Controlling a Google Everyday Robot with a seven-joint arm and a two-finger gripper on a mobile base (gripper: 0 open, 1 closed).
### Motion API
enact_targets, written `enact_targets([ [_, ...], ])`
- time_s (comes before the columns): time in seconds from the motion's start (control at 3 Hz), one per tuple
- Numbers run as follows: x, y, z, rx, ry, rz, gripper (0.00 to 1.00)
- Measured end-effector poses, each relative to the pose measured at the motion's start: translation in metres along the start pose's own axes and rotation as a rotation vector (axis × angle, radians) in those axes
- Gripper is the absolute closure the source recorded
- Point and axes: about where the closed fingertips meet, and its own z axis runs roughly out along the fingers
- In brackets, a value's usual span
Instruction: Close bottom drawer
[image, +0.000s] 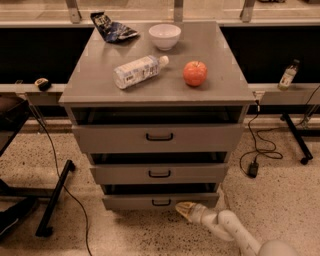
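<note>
The bottom drawer is the lowest, narrowest grey front of the cabinet, with a small black handle. It stands out only slightly, with a thin dark gap above it. My gripper on a white arm reaches in from the lower right and its tip lies against the drawer front, just right of the handle. The middle drawer and the top drawer each stand slightly out.
On the cabinet top lie a plastic bottle, a red apple, a white bowl and a dark snack bag. A black frame leg and cables lie on the speckled floor.
</note>
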Motion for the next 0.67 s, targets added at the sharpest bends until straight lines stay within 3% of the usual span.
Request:
enact_targets([
  [0.33,0.005,-0.015,0.008,-0.023,-0.010,0.034,1.00],
  [0.67,0.012,-0.010,-0.004,-0.073,-0.031,0.025,1.00],
])
